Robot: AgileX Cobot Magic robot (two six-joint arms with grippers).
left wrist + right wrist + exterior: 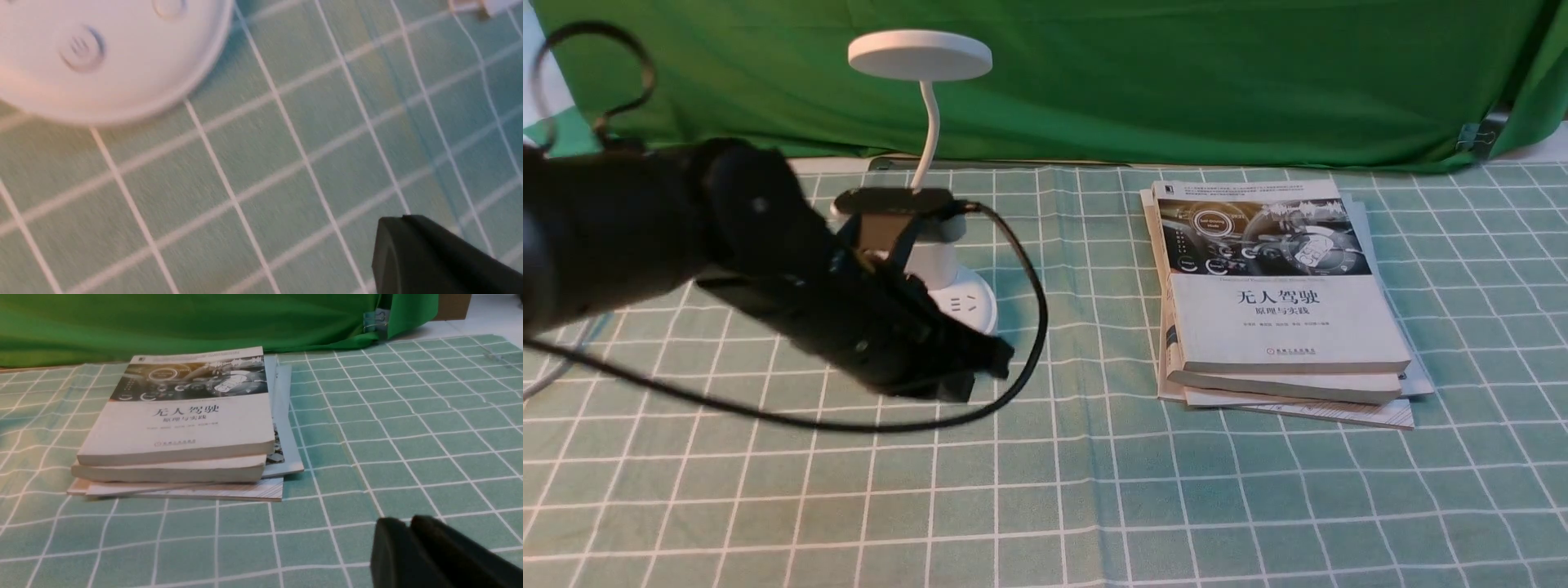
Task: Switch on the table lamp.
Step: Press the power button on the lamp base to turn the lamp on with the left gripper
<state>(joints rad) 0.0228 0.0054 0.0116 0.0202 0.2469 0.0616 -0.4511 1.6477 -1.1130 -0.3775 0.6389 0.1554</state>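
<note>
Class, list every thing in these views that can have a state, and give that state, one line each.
table lamp: upright, head not glowing, seems off.
left gripper: shut, holding nothing, beside the table lamp, not touching it.
right gripper: shut, holding nothing.
stack of books: closed, lying flat, top cover up.

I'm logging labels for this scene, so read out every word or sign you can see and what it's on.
"无人驾驶": title, top book.
"原理与实践": subtitle below it.
Author line, publisher line, cover's upper print: too small to read.
table lamp buttons: blurred icons, no words.
</note>
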